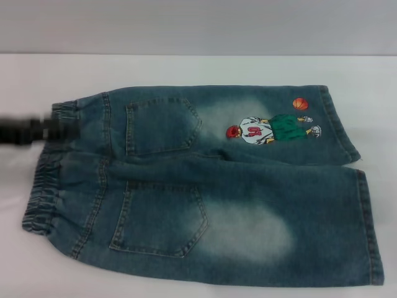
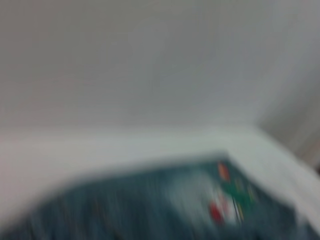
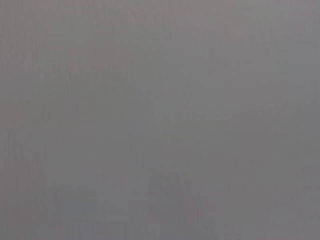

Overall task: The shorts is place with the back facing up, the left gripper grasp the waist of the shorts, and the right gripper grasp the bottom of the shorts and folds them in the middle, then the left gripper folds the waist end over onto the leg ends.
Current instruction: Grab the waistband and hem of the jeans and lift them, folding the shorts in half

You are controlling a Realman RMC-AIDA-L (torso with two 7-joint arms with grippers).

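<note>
at the far left the left gripper (image 1: 59,129) comes in as a dark smear over the waist (image 1: 49,180); whether its fingers are spread or closed i cannot tell. the shorts (image 1: 205,186) lie flat on the white table (image 1: 205,69), back pockets up, leg ends (image 1: 366,230) to the right, the cartoon print (image 1: 273,127) on the far leg. the right gripper shows nowhere

Left hand (image 1: 37,129): black, blurred, elongated shape; details unreadable. No other robot parts visible.
</note>
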